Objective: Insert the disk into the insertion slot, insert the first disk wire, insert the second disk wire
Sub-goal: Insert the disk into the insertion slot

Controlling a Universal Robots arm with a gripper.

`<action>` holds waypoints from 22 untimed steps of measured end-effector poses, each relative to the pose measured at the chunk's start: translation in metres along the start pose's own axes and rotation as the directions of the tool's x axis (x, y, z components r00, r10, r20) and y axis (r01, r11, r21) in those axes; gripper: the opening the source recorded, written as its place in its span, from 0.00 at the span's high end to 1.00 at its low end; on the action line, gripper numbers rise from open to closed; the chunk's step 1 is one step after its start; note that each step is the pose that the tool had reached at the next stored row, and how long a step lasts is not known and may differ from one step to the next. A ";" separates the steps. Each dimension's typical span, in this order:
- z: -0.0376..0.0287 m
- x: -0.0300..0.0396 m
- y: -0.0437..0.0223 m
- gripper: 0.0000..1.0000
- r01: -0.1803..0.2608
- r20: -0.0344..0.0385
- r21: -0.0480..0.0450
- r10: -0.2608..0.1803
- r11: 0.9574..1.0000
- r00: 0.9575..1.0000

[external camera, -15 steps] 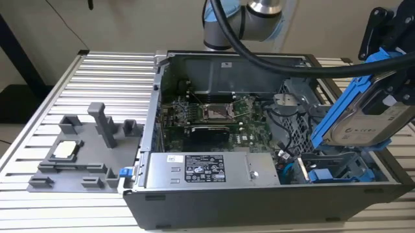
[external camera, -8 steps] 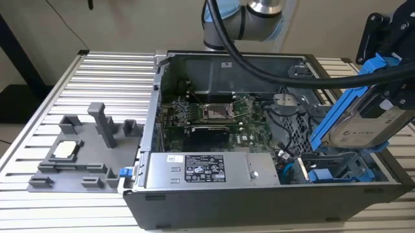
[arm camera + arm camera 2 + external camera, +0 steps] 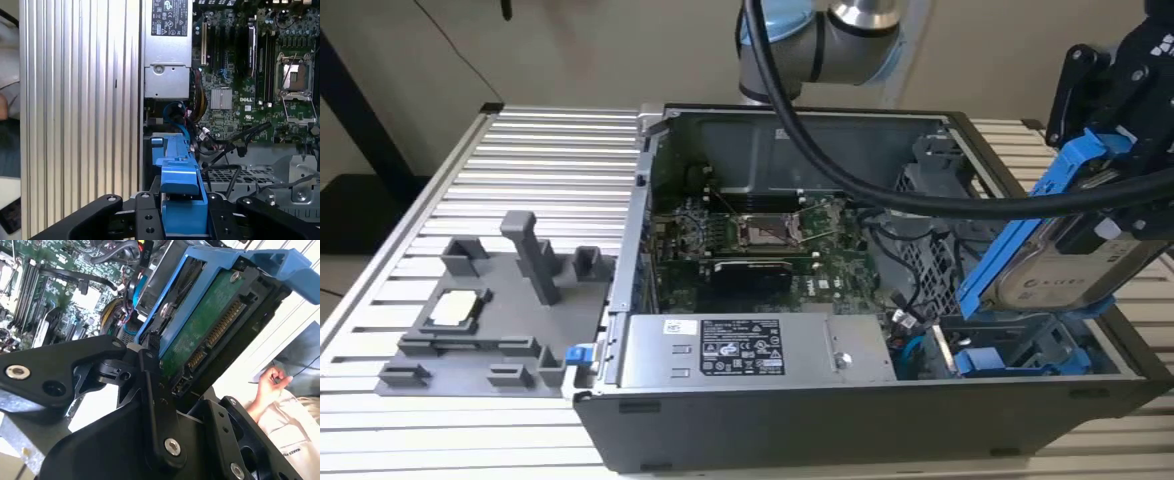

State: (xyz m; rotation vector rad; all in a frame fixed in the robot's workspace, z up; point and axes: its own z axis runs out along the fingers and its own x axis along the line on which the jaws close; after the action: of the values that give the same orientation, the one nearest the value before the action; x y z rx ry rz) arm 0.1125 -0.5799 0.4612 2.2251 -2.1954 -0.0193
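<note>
My gripper (image 3: 1110, 185) is shut on the disk (image 3: 1051, 262), a silver drive in a bright blue caddy. It holds the disk tilted on edge above the open computer case's corner at the exterior view's right. In the second wrist view the disk's green circuit board and connector (image 3: 212, 322) face the camera between the black fingers (image 3: 150, 375). The first wrist view shows the caddy's blue edge (image 3: 181, 192) clamped in the gripper (image 3: 182, 220). Below the disk is the insertion slot (image 3: 1003, 352), a grey metal bay with blue tabs at its mouth. Loose cables (image 3: 907, 322) lie beside the slot.
The grey power-supply box (image 3: 720, 350) fills the case's front, with the motherboard (image 3: 747, 235) behind it. A grey fixture (image 3: 494, 300) sits on the ribbed metal table (image 3: 547, 160) at the exterior view's left. A person's hand (image 3: 267, 382) shows beyond the table.
</note>
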 end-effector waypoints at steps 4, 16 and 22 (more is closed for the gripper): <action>0.0073 0.0002 -0.0003 0.67 0.001 0.000 0.000 -0.001 1.000 1.000; 0.0245 0.0004 -0.0026 0.67 -0.002 0.018 0.000 0.002 1.000 1.000; 0.0293 0.0004 -0.0036 0.67 -0.008 0.032 0.000 0.008 1.000 0.999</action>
State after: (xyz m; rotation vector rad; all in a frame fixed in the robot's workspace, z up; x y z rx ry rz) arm 0.1154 -0.5803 0.4319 2.2313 -2.2204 -0.0551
